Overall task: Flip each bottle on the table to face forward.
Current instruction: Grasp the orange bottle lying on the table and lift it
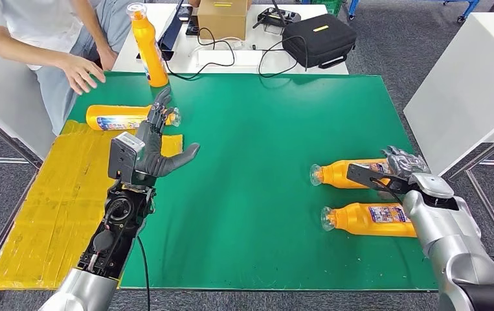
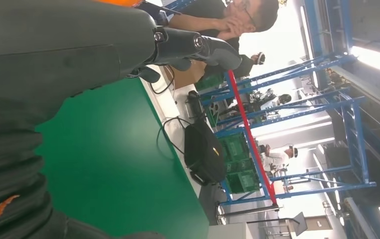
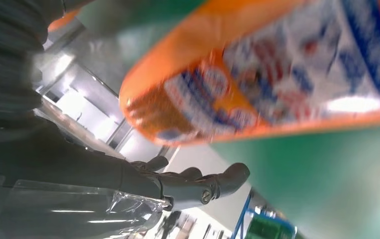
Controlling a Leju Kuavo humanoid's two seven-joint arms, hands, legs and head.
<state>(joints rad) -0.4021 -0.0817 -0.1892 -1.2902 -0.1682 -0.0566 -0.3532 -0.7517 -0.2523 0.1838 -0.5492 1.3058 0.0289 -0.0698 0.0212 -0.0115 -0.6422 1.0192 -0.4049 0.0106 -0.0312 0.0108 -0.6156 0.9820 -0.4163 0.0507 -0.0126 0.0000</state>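
At lower right of the head view, an orange bottle (image 1: 370, 218) lies on the green table mat (image 1: 263, 194), cap toward the centre. Just above it, the right hand (image 1: 386, 170) rests over a second lying bottle (image 1: 344, 173); whether its fingers clamp it I cannot tell. At centre left, the left hand (image 1: 160, 146) is raised, fingers apart, holding nothing. Beyond it lies a third bottle (image 1: 124, 117). At upper left, a fourth bottle (image 1: 149, 46) stands upright near a person's hand (image 1: 81, 70).

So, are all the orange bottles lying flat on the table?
No, one orange bottle stands upright at the far edge of the green table.
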